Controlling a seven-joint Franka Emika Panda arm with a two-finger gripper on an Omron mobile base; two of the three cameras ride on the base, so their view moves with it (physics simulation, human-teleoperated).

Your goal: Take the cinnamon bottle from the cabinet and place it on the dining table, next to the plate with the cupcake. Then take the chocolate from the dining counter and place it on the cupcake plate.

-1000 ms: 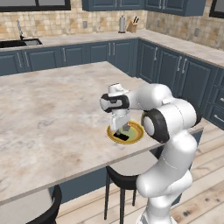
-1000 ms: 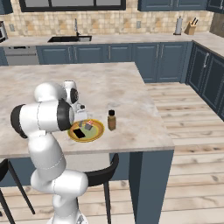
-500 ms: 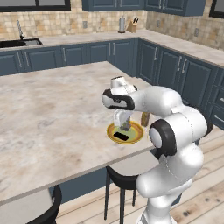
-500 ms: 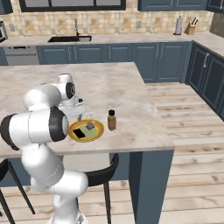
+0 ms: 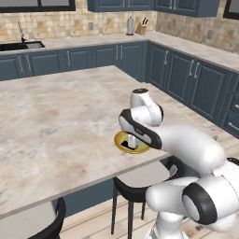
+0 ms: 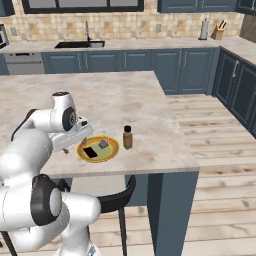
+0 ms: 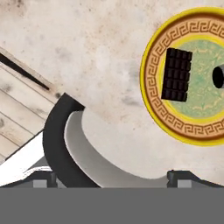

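The yellow-olive plate (image 6: pixel 109 153) sits near the front edge of the dining table (image 6: pixel 125 100). On it lie the black chocolate (image 6: pixel 91 152) bar and the small cupcake (image 6: pixel 103 144). The cinnamon bottle (image 6: pixel 128 137) stands upright just right of the plate, apart from it. My gripper (image 6: pixel 84 142) hangs low at the plate's left rim, open and holding nothing. In the hand view the fingertips (image 7: pixel 178 177) stand wide apart, and the plate (image 7: pixel 157 111) with the chocolate (image 7: pixel 176 75) lies at the upper right, with the cupcake (image 7: pixel 218 75) cut by the edge. My arm covers part of the plate (image 5: pixel 122 143).
A black stool (image 6: pixel 117 197) stands under the table's front edge, and its seat (image 7: pixel 74 144) shows below the hand. Wood floor (image 6: pixel 220 150) lies to the right. The back counter holds a sink (image 6: pixel 80 44) and a knife block (image 6: pixel 217 32).
The hand has drawn off from above the plate towards the table's front edge, and the arm has folded lower. The chocolate, cupcake and bottle have stayed put.
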